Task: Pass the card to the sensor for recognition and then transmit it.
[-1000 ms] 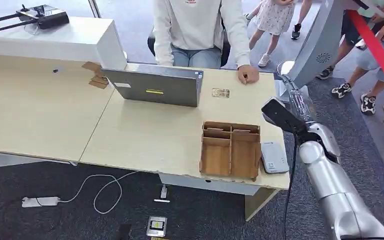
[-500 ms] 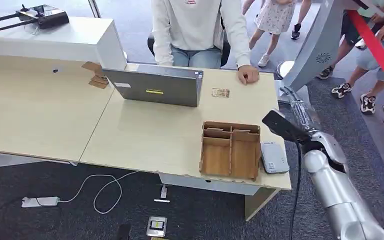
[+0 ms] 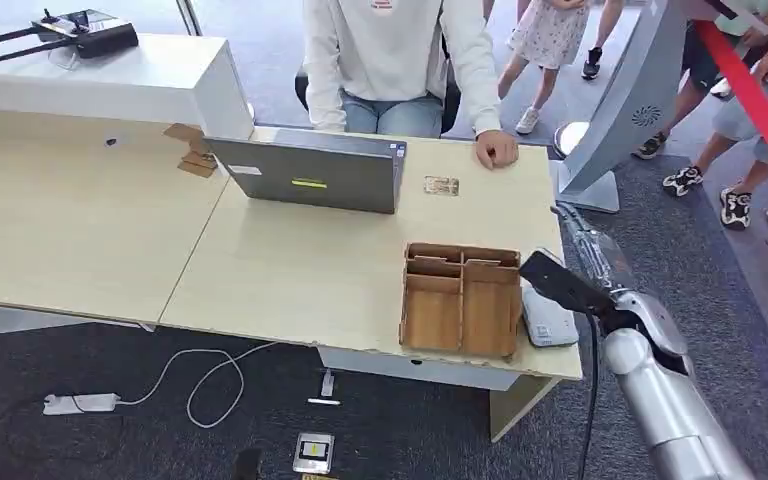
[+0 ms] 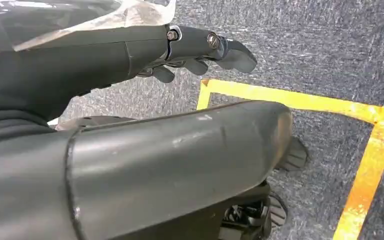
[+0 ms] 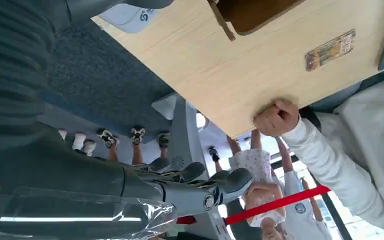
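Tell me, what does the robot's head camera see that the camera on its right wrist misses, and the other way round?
Head view alone: the whole open laptop, the whole cardboard organizer and cables on the floor. Right wrist view alone: the right hand close up, empty, held off the table's edge. Both share the card lying on the table, the seated person's fist, the grey sensor pad and the red barrier.

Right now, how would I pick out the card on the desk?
Start at the grey laptop on the light wood desk. Just beside it, towards the seated person's fist, lies the card: small, flat, golden-brown, well behind the open cardboard tray and unlike the white sensor pad beside that tray.
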`<state>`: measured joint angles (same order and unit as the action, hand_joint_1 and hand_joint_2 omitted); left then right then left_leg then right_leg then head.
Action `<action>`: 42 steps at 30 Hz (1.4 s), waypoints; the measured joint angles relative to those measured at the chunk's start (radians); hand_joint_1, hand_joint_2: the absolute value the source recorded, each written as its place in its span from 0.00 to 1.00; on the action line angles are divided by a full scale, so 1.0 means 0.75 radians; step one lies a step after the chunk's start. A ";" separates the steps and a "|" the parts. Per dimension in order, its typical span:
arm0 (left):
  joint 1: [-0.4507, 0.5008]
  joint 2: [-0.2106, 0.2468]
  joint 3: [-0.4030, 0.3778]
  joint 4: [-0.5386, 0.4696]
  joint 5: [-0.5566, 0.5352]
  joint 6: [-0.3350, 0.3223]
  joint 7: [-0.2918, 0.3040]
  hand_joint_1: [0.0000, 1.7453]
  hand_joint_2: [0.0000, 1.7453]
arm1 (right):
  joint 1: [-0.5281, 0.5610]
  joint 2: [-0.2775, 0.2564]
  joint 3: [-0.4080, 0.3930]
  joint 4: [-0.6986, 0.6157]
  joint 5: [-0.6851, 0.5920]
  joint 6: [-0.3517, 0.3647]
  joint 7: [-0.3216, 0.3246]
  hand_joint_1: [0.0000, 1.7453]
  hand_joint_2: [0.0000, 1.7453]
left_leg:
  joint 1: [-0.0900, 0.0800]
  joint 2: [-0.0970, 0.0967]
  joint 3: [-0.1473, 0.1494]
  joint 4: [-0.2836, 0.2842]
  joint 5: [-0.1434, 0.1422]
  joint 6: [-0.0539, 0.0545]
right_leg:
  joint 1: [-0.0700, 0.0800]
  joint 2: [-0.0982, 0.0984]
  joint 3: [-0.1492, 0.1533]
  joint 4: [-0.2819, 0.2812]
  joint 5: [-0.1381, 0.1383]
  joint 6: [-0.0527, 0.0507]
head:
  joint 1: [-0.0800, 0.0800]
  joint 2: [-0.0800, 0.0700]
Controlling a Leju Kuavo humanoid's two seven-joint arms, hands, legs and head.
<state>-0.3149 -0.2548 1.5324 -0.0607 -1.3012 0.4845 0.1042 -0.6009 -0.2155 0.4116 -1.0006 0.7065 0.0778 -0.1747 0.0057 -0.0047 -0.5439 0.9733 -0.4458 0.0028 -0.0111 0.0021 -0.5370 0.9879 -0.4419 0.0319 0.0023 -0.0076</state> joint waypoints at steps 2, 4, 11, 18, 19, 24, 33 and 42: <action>-0.001 -0.003 0.000 0.000 0.003 -0.004 -0.002 0.00 0.00 | 0.002 -0.001 0.000 -0.010 0.000 0.006 0.004 0.00 1.00 | 0.000 0.000 0.000 0.000 0.000 0.000 | 0.000 0.000 0.000 0.000 0.000 0.000 | 0.000 0.000; -0.001 -0.003 0.000 0.000 -0.020 0.002 -0.005 0.00 0.00 | 0.005 -0.001 0.000 -0.021 0.001 0.008 0.008 0.00 1.00 | 0.000 0.000 0.000 0.000 0.000 0.000 | 0.000 0.000 0.000 0.000 0.000 0.000 | 0.000 0.000; -0.001 0.001 0.000 -0.001 -0.033 0.004 -0.018 0.00 0.00 | 0.020 0.006 0.002 -0.054 0.036 0.005 0.010 0.00 1.00 | 0.000 0.000 0.000 0.000 0.000 0.000 | 0.000 0.000 0.000 0.000 0.000 0.000 | 0.000 0.000; 0.001 0.006 0.000 -0.001 -0.064 0.001 -0.069 0.00 0.00 | 0.025 0.071 0.012 -0.063 0.076 -0.028 0.002 0.00 1.00 | 0.000 0.000 -0.001 0.000 0.000 0.000 | 0.000 0.000 0.000 0.000 0.000 0.000 | 0.001 0.000; 0.001 0.006 0.000 -0.001 -0.074 0.013 -0.069 0.00 0.00 | 0.025 0.085 0.015 -0.063 0.083 -0.028 0.002 0.00 1.00 | 0.001 0.000 -0.001 -0.001 0.000 0.000 | 0.001 0.000 0.000 0.000 0.000 0.000 | 0.000 0.000; 0.001 0.006 0.000 -0.001 -0.066 0.003 -0.080 0.00 0.00 | 0.027 0.135 0.029 -0.063 0.109 -0.045 0.005 0.00 1.00 | 0.000 0.000 -0.001 0.000 0.000 0.000 | 0.000 0.000 0.000 0.000 0.000 0.000 | 0.001 0.000; -0.001 0.006 0.000 -0.001 -0.072 0.003 -0.076 0.00 0.00 | 0.092 0.245 0.069 -0.084 0.183 -0.065 0.076 0.00 1.00 | 0.001 0.000 -0.001 -0.001 0.000 0.000 | 0.001 0.000 0.000 0.000 0.000 0.000 | 0.000 0.000; -0.001 0.006 0.000 -0.001 -0.094 0.018 -0.058 0.00 0.00 | 0.117 0.330 0.128 -0.084 0.192 -0.066 0.037 0.00 1.00 | 0.001 0.000 -0.001 -0.001 0.000 0.000 | 0.001 0.000 0.000 0.000 0.000 0.000 | 0.000 0.000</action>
<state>-0.3158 -0.2502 1.5324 -0.0610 -1.3718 0.4978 0.0607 -0.5131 0.0320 0.5073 -1.0640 0.8503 0.0282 -0.1472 0.0065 -0.0048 -0.5449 0.9727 -0.4458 0.0027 -0.0103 0.0021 -0.5372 0.9882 -0.4422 0.0317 0.0023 -0.0076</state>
